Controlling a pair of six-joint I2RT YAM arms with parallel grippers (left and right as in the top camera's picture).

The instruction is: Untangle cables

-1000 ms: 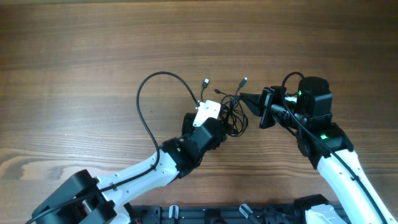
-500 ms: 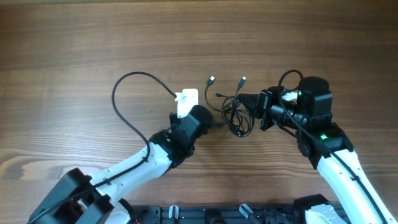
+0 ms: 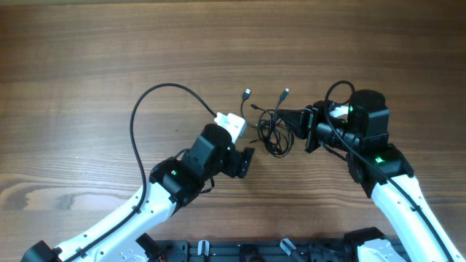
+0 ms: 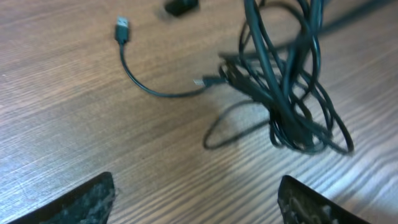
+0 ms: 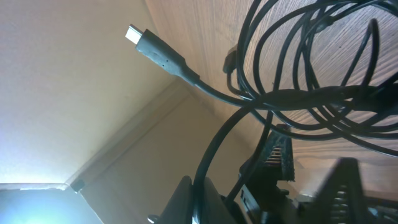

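The thin black cables (image 3: 273,135) hang as one tangled bundle above the wooden table between my two grippers. Two loose plug ends (image 3: 247,92) (image 3: 285,93) stick out at the far side. My right gripper (image 3: 284,115) is shut on a strand at the bundle's right edge. In the right wrist view the strand (image 5: 214,149) runs into the shut jaws (image 5: 198,196), with a plug (image 5: 149,46) above. My left gripper (image 3: 246,151) is open and empty, just left of the bundle. In the left wrist view its fingertips (image 4: 199,196) stand wide apart, short of the tangle (image 4: 292,106) and a USB plug (image 4: 122,29).
The left arm's own thicker black wire (image 3: 145,109) loops out to the left of its wrist camera. The right arm's wire (image 3: 336,91) arches above its wrist. The bare wooden table (image 3: 109,58) extends far and left.
My left gripper has drawn back from the tangle, up and slightly to the left, and now stands open beside it. The right gripper keeps its hold; the bundle has barely shifted.
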